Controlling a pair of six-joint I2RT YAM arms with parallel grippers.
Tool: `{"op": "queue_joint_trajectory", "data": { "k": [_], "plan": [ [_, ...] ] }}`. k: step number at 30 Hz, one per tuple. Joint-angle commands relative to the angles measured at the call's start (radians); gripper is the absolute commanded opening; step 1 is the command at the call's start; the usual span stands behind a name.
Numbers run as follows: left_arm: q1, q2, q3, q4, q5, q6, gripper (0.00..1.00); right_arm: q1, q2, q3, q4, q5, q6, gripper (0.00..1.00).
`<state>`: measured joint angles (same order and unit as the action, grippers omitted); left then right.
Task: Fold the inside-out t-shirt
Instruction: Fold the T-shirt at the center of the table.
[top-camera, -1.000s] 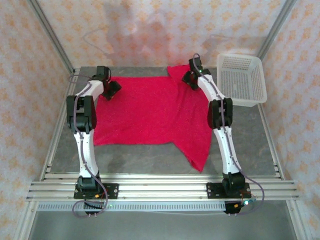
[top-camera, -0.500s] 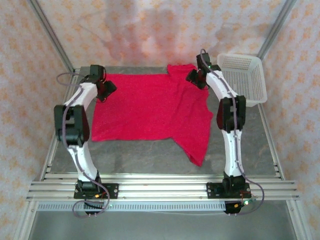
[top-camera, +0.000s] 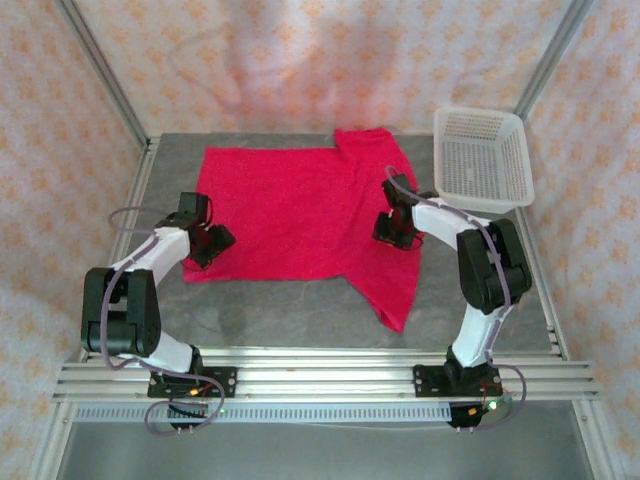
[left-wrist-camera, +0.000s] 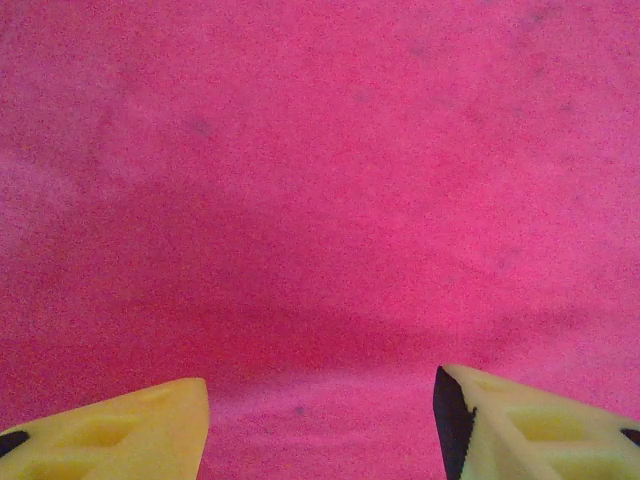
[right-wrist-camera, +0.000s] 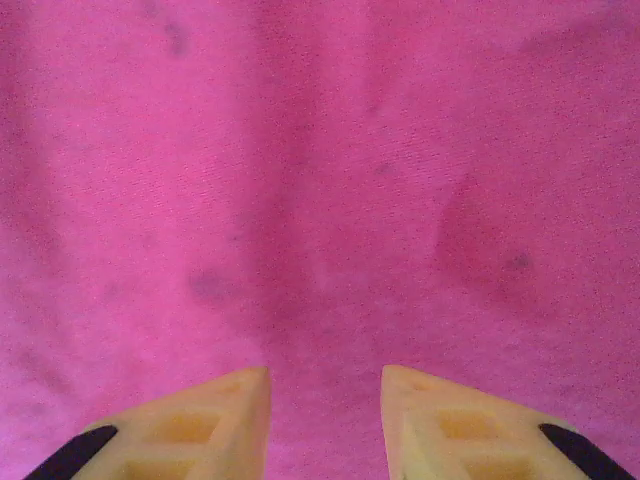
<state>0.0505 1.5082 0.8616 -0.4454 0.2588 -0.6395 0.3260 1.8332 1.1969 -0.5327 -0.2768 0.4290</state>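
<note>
The inside-out t-shirt (top-camera: 300, 215) lies spread flat and crimson across the middle of the table, with one sleeve trailing toward the near right (top-camera: 398, 300). My left gripper (top-camera: 212, 243) hovers low over the shirt's near-left edge. Its yellow fingers stand wide apart over flat red cloth in the left wrist view (left-wrist-camera: 320, 385), open with nothing between them. My right gripper (top-camera: 395, 225) sits over the shirt's right side. In the right wrist view its fingertips (right-wrist-camera: 325, 375) stand closer together, with a gap and smooth, slightly dimpled fabric (right-wrist-camera: 330, 200) beneath.
A white plastic mesh basket (top-camera: 483, 160) stands at the far right, just beyond the right arm's elbow. Bare grey table (top-camera: 280, 305) shows along the near side and down the left strip. Metal frame posts rise at the back corners.
Both arms have pulled back from the shirt's far edge toward the near side, the left to the near-left edge and the right to the right side. The right jaws have narrowed.
</note>
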Motion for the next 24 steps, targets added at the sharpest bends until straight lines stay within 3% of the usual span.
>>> {"op": "queue_joint_trajectory", "data": {
  "k": [1,8,12,18,24],
  "plan": [
    [0.058,0.063,0.013,0.085,0.004,-0.011,0.63,-0.033,0.034,0.039,0.054,0.093,-0.012,0.34],
    [0.128,0.311,0.173,0.054,-0.025,0.021,0.62,-0.121,0.202,0.205,-0.001,0.113,-0.036,0.35],
    [0.128,0.346,0.209,0.043,-0.046,0.027,0.62,-0.134,0.258,0.267,-0.036,0.132,-0.062,0.35],
    [0.131,0.261,0.218,-0.031,-0.056,0.034,0.63,-0.143,0.257,0.319,-0.116,0.104,-0.081,0.36],
    [0.131,0.016,0.151,-0.185,-0.176,0.041,0.6,-0.114,-0.004,0.177,-0.133,0.083,-0.07,0.44]
  ]
}}
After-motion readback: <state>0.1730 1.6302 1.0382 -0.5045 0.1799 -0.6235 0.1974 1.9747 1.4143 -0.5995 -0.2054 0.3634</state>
